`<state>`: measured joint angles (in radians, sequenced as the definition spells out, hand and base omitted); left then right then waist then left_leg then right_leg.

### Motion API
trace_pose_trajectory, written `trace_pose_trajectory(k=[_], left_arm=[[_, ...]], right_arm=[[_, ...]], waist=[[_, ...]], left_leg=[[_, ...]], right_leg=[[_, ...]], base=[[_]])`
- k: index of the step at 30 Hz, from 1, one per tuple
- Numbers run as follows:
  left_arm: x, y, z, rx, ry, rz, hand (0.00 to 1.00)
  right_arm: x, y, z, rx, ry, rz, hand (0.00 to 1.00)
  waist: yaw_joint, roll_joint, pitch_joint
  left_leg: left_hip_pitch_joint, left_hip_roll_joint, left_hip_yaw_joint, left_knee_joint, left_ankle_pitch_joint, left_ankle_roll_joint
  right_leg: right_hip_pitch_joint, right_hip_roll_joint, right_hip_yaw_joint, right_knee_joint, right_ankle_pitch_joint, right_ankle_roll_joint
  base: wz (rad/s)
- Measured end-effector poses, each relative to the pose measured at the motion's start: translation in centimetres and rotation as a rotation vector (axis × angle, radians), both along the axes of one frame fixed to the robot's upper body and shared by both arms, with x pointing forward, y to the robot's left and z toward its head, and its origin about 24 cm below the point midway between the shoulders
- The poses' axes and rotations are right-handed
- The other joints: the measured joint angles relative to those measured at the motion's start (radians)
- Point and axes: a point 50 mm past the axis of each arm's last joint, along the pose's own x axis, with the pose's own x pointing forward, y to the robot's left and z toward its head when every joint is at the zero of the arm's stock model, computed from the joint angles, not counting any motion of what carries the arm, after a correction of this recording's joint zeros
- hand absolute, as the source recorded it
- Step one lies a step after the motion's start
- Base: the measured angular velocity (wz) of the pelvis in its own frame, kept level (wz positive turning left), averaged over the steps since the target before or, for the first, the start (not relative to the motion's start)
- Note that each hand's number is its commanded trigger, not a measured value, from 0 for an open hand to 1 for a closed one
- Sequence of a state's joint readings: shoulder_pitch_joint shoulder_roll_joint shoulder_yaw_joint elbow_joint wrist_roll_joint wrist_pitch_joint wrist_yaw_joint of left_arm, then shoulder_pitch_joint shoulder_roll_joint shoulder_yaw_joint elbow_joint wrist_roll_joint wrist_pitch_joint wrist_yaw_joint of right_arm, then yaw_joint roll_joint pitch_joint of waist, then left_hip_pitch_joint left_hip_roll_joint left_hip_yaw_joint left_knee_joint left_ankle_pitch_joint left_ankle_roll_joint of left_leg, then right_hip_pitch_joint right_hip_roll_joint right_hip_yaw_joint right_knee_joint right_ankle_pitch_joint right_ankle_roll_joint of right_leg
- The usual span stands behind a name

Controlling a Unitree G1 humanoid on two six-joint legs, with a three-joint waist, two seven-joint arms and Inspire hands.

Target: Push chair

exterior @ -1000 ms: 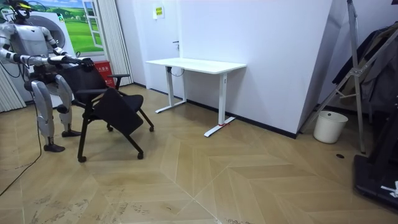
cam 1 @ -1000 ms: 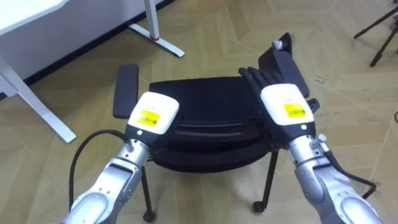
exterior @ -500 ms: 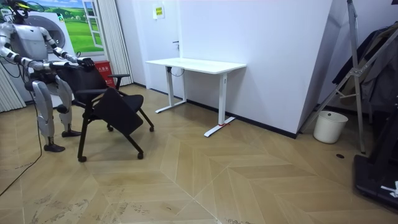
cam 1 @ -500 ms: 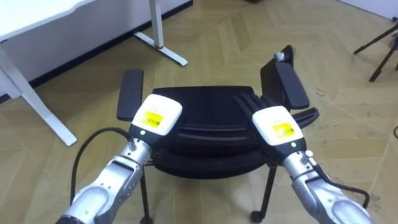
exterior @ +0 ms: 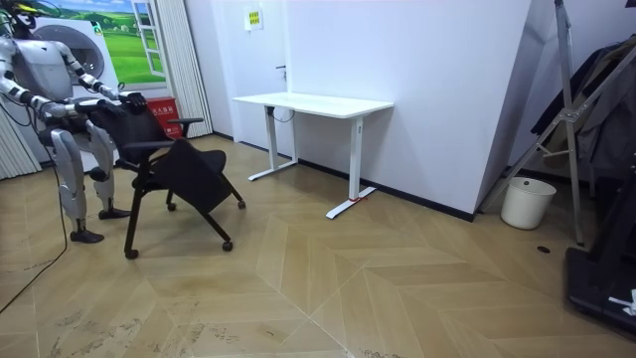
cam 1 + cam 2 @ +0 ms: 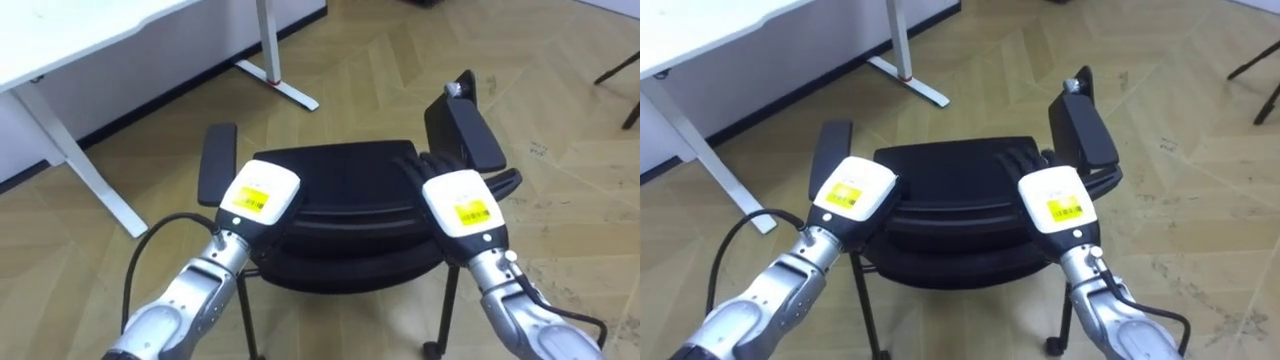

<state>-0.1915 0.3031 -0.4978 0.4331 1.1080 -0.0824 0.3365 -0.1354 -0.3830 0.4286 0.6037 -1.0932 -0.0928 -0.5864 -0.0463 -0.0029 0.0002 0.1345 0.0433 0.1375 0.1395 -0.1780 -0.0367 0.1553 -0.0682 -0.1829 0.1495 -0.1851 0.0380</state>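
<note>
On the chair [image 6: 340, 185] back, left robot hand [image 6: 258, 195], right robot hand [image 6: 460, 205]; desk [image 6: 60, 40] beyond

— The chair [image 6: 340, 190], seen from above: its back and seat are matt black and look like cloth. The armrests [image 6: 216, 162] are smooth black plastic with a faint sheen.
— And the frame under it?
— Thin black tube, apparently painted metal. On the back of the left hand [image 6: 258, 192] and the right hand [image 6: 460, 203] sit glossy white plastic shells.
— The surroundings?
— A floor [image 6: 560, 110] of pale wood laid in herringbone, satin-smooth, scuffed in places. A desk [image 6: 90, 30] with a matt white top on white-painted metal legs. Behind it, a plain matt white wall [image 5: 427, 89].
</note>
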Motion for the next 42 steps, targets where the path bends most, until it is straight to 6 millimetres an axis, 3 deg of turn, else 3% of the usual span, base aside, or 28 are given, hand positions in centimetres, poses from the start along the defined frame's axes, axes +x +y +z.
trace_pose_trajectory(k=[7,19,25,31,37,42], left_arm=[[-0.32,-0.17,-0.44,-0.005,0.026,-0.008,1.0],[-0.81,0.01,-0.68,-0.016,0.042,-0.008,1.0],[-0.96,0.06,-0.81,-0.017,0.047,-0.006,1.0],[-0.98,0.06,-0.86,-0.017,0.048,-0.005,1.0],[-0.85,0.23,-0.87,-0.03,0.044,-0.001,1.0],[-0.74,0.32,-0.91,-0.034,0.04,0.006,1.0]], right_arm=[[0.15,-0.39,-0.28,0.001,0.01,-0.031,1.0],[-0.01,-0.06,-0.53,0.019,0.019,-0.036,1.0],[-0.19,-0.04,-0.64,0.021,0.025,-0.033,1.0],[-0.18,-0.15,-0.67,0.026,0.031,-0.032,1.0],[0.02,-0.19,-0.44,0.042,0.039,-0.031,1.0],[-0.01,0.02,-0.63,0.043,0.06,-0.032,1.0]], waist=[[0.027,-0.001,-0.001],[0.043,-0.009,-0.0099],[0.043,-0.011,-0.0103],[0.044,-0.012,-0.0086],[0.053,-0.025,0.0022],[0.068,-0.036,0.006]], left_leg=[[0.0,0.0,-0.008,0.015,0.0,0.0],[-0.006,-0.001,-0.021,0.025,0.0,0.001],[0.0,0.0,-0.024,0.025,0.0,0.0],[0.002,0.0,-0.024,0.025,0.0,0.0],[-0.003,0.002,-0.025,0.026,0.0,0.0],[-0.012,0.012,-0.024,0.078,-0.008,-0.006]], right_leg=[[0.006,0.0,-0.009,0.002,0.002,-0.003],[0.006,0.0,-0.017,-0.004,0.002,-0.003],[0.02,0.001,-0.02,-0.008,0.002,-0.004],[0.023,0.001,-0.02,-0.006,0.002,-0.004],[0.02,0.002,-0.011,0.0,0.002,-0.004],[0.02,0.008,-0.009,0.003,-0.003,-0.012]], base=[[0.04],[0.03],[0.0],[0.0],[0.0],[-0.03]])
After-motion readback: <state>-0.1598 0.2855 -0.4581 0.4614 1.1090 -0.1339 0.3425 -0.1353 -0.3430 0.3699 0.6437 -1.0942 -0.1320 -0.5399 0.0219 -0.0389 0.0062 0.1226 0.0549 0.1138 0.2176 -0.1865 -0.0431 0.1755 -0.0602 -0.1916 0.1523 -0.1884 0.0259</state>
